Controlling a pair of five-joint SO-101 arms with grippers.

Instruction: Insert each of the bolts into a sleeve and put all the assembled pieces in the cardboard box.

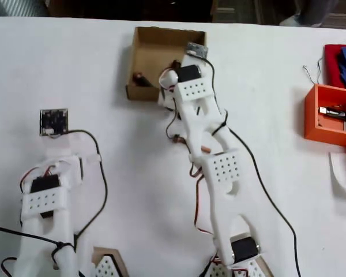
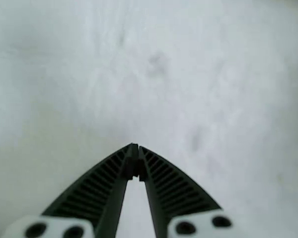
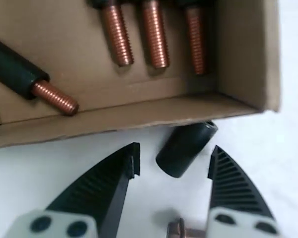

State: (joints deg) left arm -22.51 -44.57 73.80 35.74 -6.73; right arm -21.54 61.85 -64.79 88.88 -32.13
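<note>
Well apart from the cardboard box (image 1: 153,43), the left pincer (image 2: 134,161) is hanging over bare white bench (image 2: 213,74), its ribbed black tips pressed together. Just outside the box's wall, the right pincer (image 3: 173,158) is standing apart around a smooth black cylindrical sleeve (image 3: 186,146) lying on the bench. Inside the box, four copper-threaded assembled pieces (image 3: 116,34) are lying.

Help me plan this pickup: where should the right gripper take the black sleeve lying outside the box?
Across its mid-body, from above: the sleeve lies on its side by the cardboard box wall, straddled by the open right gripper.
</note>
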